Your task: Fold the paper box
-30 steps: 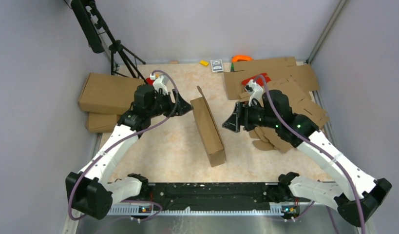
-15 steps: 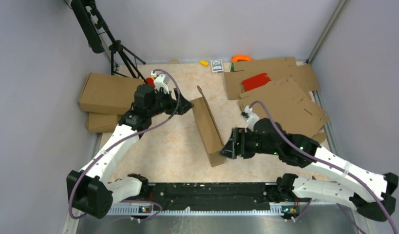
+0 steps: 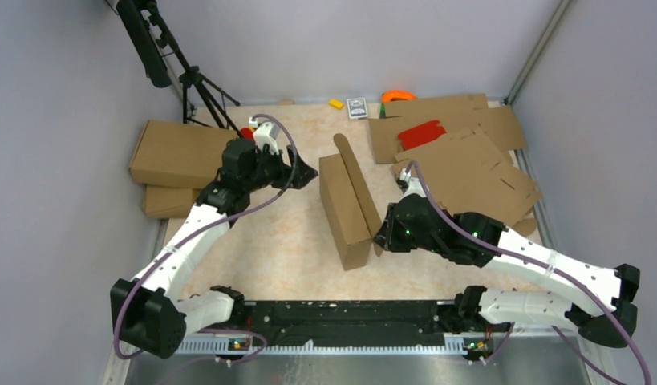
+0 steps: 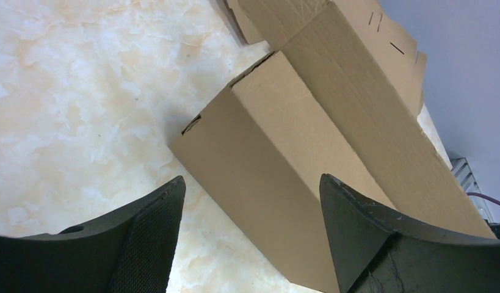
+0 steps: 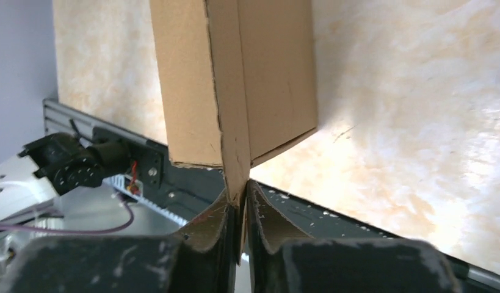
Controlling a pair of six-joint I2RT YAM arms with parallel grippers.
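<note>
The paper box (image 3: 345, 210) lies mid worktop (image 3: 285, 241), long axis far edge to near edge; my right end effector (image 5: 237, 196) pinches its near right flap, my left end effector (image 3: 309, 173) gapes open beside its far end

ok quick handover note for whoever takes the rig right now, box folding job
left fingers: open, empty, hovering by the far left corner of the box; no contact that I can see.
right fingers: shut on the near edge of the lid panel.
box: mid-table, long side running near to far, walls up; the lid panel stands up along its right side.
done: body looks formed.
left: fold the lid down and tuck it in, probably with the left fingers steadying the body.
flat sheets far right and folded boxes far left are not part of this.
</note>
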